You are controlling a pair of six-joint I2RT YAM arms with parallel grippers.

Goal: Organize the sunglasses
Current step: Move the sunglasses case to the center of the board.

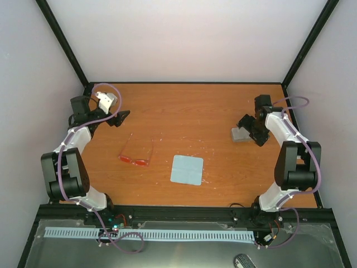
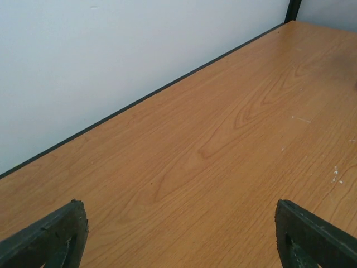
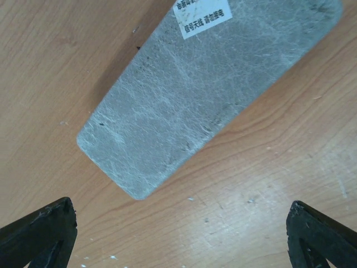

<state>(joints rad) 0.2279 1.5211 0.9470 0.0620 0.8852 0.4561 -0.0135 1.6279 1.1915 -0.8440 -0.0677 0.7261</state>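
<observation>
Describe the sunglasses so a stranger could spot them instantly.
On the wooden table, look left of centre, beside the light blue cloth. The sunglasses lie there unfolded. Only they have a thin red-orange frame and reddish lenses; the cloth is flat, the case grey.

Both arms reach forward, jaws spread wide.
The left arm (image 1: 70, 151) bends at its elbow toward the far left, with the left gripper (image 1: 119, 116) pointing inward; the right arm (image 1: 290, 145) mirrors it, with the right gripper (image 1: 249, 126) angled down.
</observation>
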